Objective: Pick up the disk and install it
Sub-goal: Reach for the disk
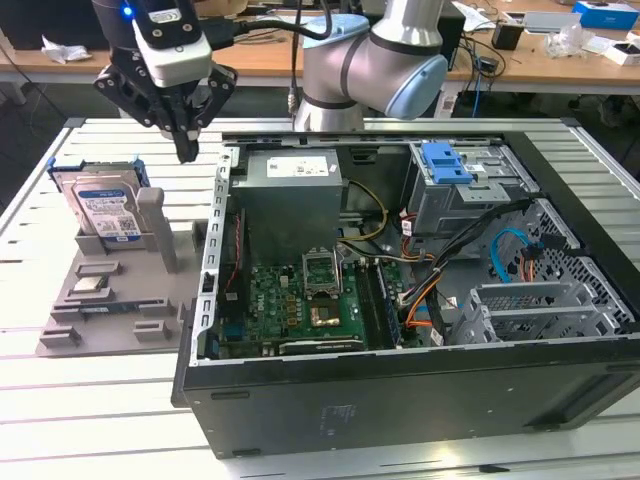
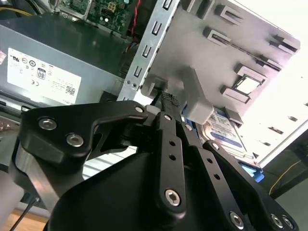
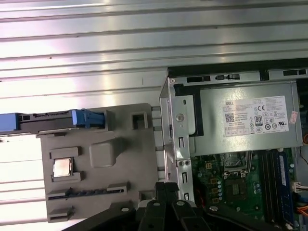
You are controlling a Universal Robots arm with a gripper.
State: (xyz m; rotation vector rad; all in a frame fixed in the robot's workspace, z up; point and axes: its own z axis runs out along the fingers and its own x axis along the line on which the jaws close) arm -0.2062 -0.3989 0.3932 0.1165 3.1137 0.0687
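Hanging above the slatted metal table (image 1: 100, 400), the gripper (image 1: 187, 150) had its fingers drawn together to a point with nothing between them; both wrist views agreed on closed, empty tips. Nearest beneath the tool sat the edge of a grey fixture (image 1: 120, 300) where it met the side wall of the open computer case (image 1: 400, 370). A little out from the tool on the fixture side stood a grey post (image 1: 160, 225), upright. Just beyond the post from the tool was the disk (image 1: 105, 210), standing on edge in the fixture, label facing the post, blue rails on its sides; tool and disk were apart, no contact. In the first wrist view the disk (image 3: 53, 120) appeared edge-on. A small square chip (image 1: 88, 285) lay flat in the fixture, farther off than the disk. On the tool's other side, inside the case, came the power supply (image 1: 290, 175), then the motherboard (image 1: 300, 300). Farthest was a blue bracket (image 1: 445, 160) atop the drive cage.
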